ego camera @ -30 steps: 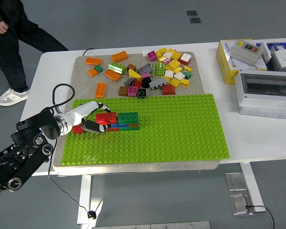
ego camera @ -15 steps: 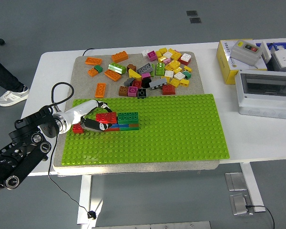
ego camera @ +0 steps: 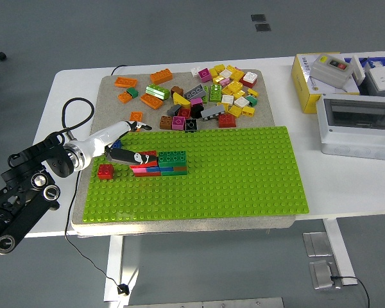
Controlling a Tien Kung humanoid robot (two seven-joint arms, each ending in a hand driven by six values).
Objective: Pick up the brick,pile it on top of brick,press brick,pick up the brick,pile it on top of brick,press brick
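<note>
head view shows the brick stack (ego camera: 160, 163) on the left part of the green baseplate (ego camera: 244, 170): red, blue and pink bricks low down, a dark green brick (ego camera: 172, 158) on the top right, a red one at the top left. a single red brick (ego camera: 105, 171) sits apart on the baseplate, just left of the stack. the left hand (ego camera: 125, 147) reaches in from the left, its white and black fingers (ego camera: 133, 156) stretched out flat, with the tips over the stack's left end; they grasp nothing that shows, and whether they touch the top brick cannot be told. the black left arm (ego camera: 25, 192) runs down to the lower left corner, with a black cable (ego camera: 74, 112) looping above the wrist. the baseplate lies on a grey mat (ego camera: 109, 86) on the white worktop (ego camera: 346, 183). on the far part of the mat lies a loose heap of bricks (ego camera: 208, 96) in yellow, white, pink, brown and grey, with orange plates (ego camera: 136, 120) to the left of it. at the worktop's right end stand a grey box with a clear lid (ego camera: 357, 125) and a yellow box (ego camera: 308, 80) carrying a grey switch unit (ego camera: 330, 69).
</note>
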